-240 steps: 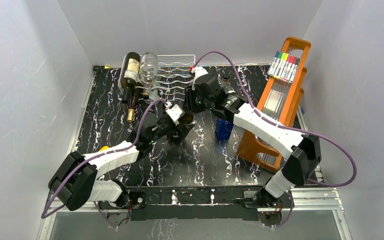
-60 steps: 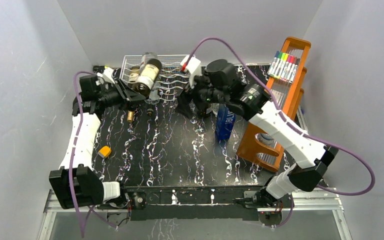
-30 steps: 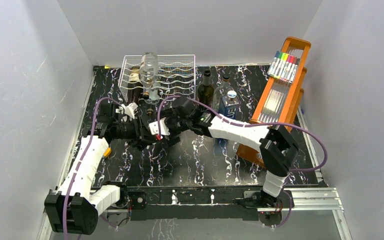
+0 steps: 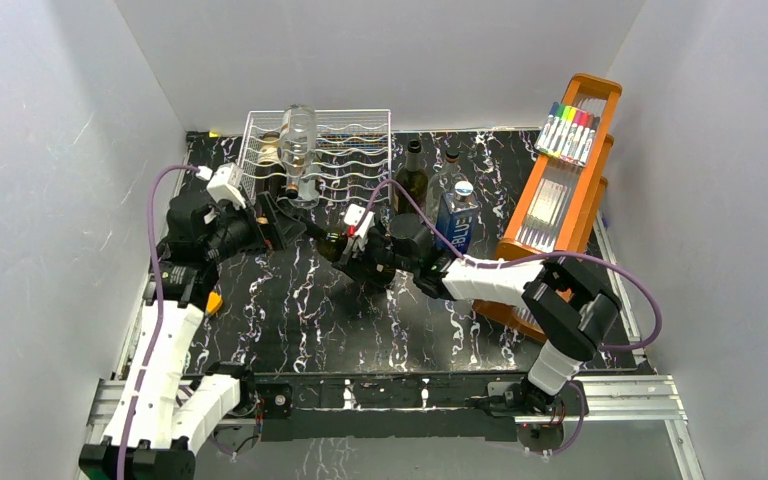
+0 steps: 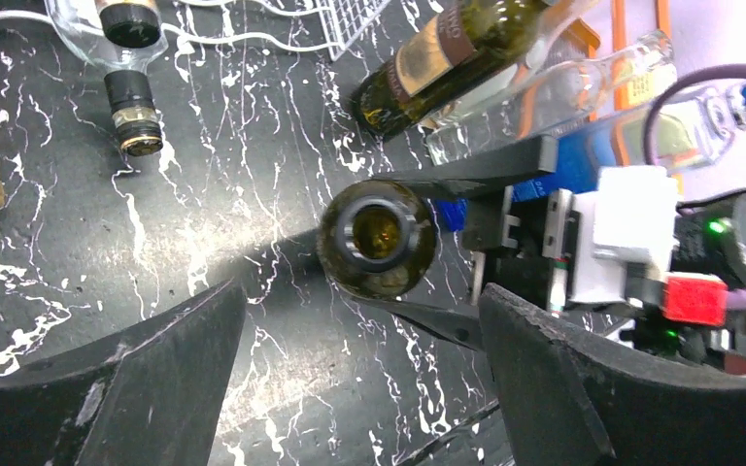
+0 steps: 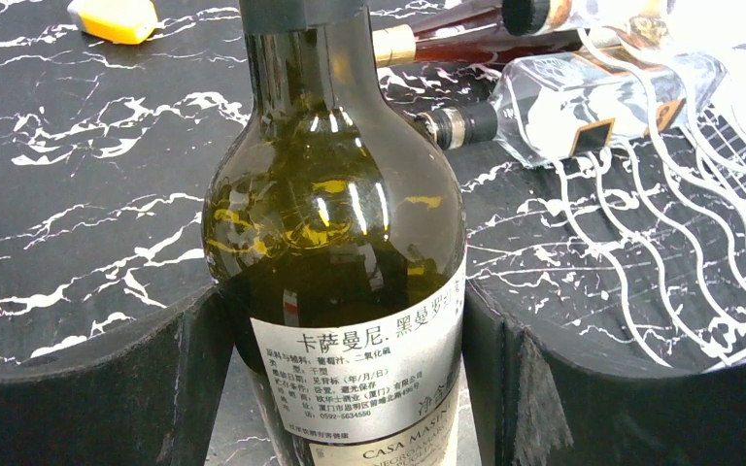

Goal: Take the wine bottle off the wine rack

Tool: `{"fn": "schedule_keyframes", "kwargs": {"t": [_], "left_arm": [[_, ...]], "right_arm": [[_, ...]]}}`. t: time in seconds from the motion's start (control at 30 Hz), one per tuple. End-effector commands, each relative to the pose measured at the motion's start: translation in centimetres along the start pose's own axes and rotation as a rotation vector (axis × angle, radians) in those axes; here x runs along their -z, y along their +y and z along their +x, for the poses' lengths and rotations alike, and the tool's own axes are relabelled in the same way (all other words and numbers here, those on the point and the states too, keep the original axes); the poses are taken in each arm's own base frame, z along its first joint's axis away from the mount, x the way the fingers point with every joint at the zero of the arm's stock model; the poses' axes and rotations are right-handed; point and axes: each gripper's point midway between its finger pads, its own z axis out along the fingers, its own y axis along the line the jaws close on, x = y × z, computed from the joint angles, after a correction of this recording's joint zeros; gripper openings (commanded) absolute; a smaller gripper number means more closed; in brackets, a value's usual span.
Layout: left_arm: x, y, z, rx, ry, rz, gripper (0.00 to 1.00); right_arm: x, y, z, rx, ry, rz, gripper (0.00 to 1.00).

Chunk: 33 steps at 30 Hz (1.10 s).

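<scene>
From above, the wine rack stands at the back of the table with a clear bottle in its cradles. The dark green wine bottle is out of the rack. The right gripper holds it in front of the rack, neck pointing left toward the left gripper, which is just beside the neck end. Three standing bottles are near on the right. Whether the held bottle touches the tabletop cannot be told from here.

In the left wrist view, the left gripper's fingers are spread wide and hold nothing. The bottle's mouth faces the camera between them, apart from both. The right gripper's thin black fingers press the glass from opposite sides.

In the right wrist view, the right fingers are closed on the labelled body, one on each side, with the shoulder and neck running away from the camera. The rack's wavy wires and the lying bottles at its foot are to the right, apart from the held one.

The removal itself looks done, and what seems next is for the left gripper to take the bottle's neck. Smooth glass gripped over a paper label can slip, so the clamp should hold firm until the left gripper has the neck. The neck should go between the open left fingers and the body stay away from the rack wires and the standing bottles. If laid on its side the bottle may roll, so standing it on its base on bare table looks safer. The fingers should open only once it rests steady.
</scene>
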Motion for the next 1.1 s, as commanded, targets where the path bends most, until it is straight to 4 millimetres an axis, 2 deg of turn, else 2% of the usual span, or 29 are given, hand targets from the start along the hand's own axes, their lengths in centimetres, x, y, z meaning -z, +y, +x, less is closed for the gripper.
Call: {"fn": "schedule_keyframes", "kwargs": {"t": [0.0, 0.17, 0.33, 0.37, 0.5, 0.63, 0.7, 0.73, 0.8, 0.83, 0.9, 1.0, 1.07], "left_arm": [[-2.0, -0.4, -0.4, 0.084, -0.028, 0.063, 0.85], [-3.8, -0.8, -0.1, 0.079, -0.005, 0.145, 0.67], [-5.1, -0.9, -0.4, -0.005, -0.004, 0.135, 0.67], [-5.4, -0.8, -0.4, -0.015, -0.003, 0.126, 0.64], [-6.6, -0.6, -0.2, -0.044, 0.019, 0.114, 0.49], [-7.2, -1.5, -0.7, -0.101, 0.020, 0.125, 0.29], [-7.3, -1.8, -1.4, -0.133, 0.008, 0.128, 0.14], [-7.4, -2.0, -1.7, -0.148, 0.005, 0.131, 0.08], [-7.5, -2.2, -2.2, -0.179, 0.007, 0.131, 0.00], [-7.5, -2.3, -2.5, -0.192, 0.006, 0.128, 0.00], [-7.5, -2.6, -3.0, -0.215, 0.006, 0.133, 0.00], [-7.8, -4.0, -3.4, -0.253, 0.016, 0.187, 0.00], [-8.1, -5.3, -3.7, -0.288, 0.019, 0.217, 0.00]], "right_arm": [[1.2, -1.9, -7.5, -0.010, -0.217, 0.083, 0.36], [1.2, -2.0, -7.7, -0.010, -0.217, 0.082, 0.36], [1.3, -1.9, -7.8, -0.017, -0.215, 0.079, 0.37], [1.3, -1.8, -7.8, -0.017, -0.215, 0.077, 0.37], [1.8, -1.9, -8.2, -0.019, -0.215, 0.084, 0.37], [2.2, -1.9, -8.8, -0.019, -0.209, 0.085, 0.40], [2.3, -1.7, -8.6, -0.023, -0.172, 0.067, 0.47], [2.5, -1.6, -8.4, -0.028, -0.148, 0.062, 0.55], [3.1, -2.0, -8.5, -0.048, -0.104, 0.086, 0.87], [3.5, -2.6, -8.6, -0.064, -0.081, 0.119, 0.97], [4.8, -3.2, -9.4, -0.083, -0.037, 0.154, 0.98], [7.8, -5.1, -12.5, -0.136, -0.016, 0.268, 0.98], [10.4, -7.2, -14.5, -0.183, -0.003, 0.405, 0.98]]}}
